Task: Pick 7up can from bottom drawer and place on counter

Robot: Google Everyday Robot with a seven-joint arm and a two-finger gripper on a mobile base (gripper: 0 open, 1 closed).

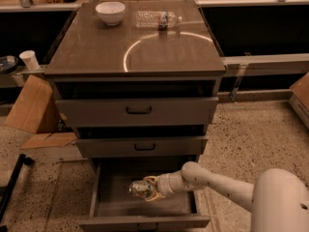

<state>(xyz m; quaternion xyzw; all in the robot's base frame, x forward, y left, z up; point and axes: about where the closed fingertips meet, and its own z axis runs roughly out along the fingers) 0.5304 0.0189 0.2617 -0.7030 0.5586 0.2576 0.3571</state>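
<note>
The bottom drawer (145,221) is pulled open below two shallower drawers. Inside it, my gripper (146,190) reaches in from the right and its fingers are closed around the 7up can (139,188), a silvery dented can with green marks. The can is near the middle of the drawer; I cannot tell whether it is lifted off the drawer floor. The counter (111,52) is the glossy grey-brown cabinet top with a bright curved reflection.
A white bowl (110,12) and a clear plastic bottle (157,19) lie at the back of the counter. The top drawer (137,111) and middle drawer (142,147) stick out slightly above the gripper. Cardboard (31,105) and a white cup (30,60) are at the left.
</note>
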